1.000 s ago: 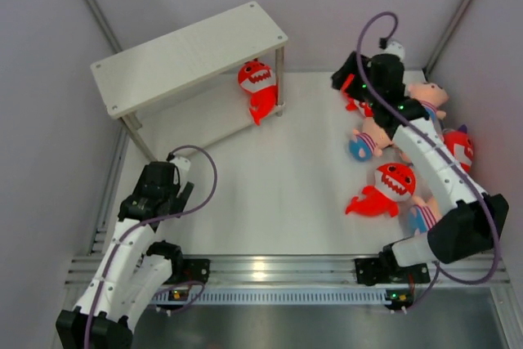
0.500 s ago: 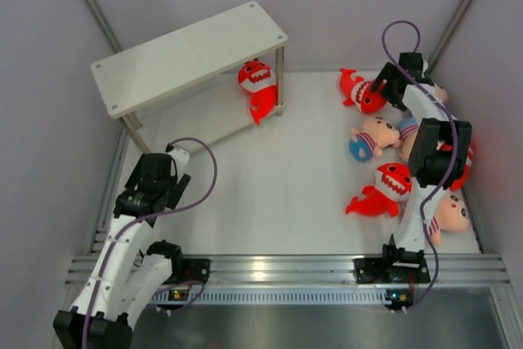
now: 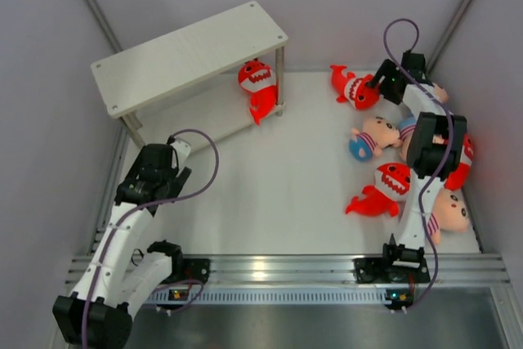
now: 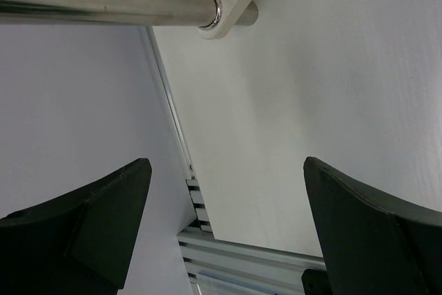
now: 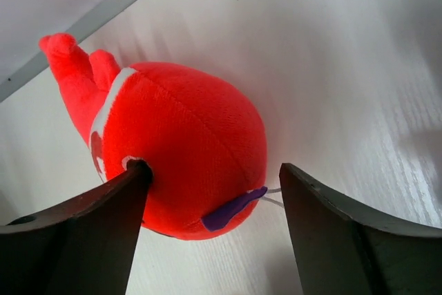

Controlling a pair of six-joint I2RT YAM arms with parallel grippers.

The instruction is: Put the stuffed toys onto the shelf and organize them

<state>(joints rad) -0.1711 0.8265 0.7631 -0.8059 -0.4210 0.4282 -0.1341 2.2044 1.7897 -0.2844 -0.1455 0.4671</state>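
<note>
Right gripper [image 5: 214, 165] spread around a red shark [image 5: 186, 129] near the table's [image 3: 286, 202] far edge; left gripper [image 4: 224, 164] spread wide.

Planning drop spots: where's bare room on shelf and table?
White two-tier shelf: top board wholly bare; lower board's visible part bare beside the red plush shark at its right end. White tabletop open between shelf and toys. Crowded: right side, red sharks and peach boy dolls packed around the right tool.

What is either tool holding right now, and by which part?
Nothing held: left tool open, empty; right tool open astride a red shark, one finger touching its body, not clamped.
</note>
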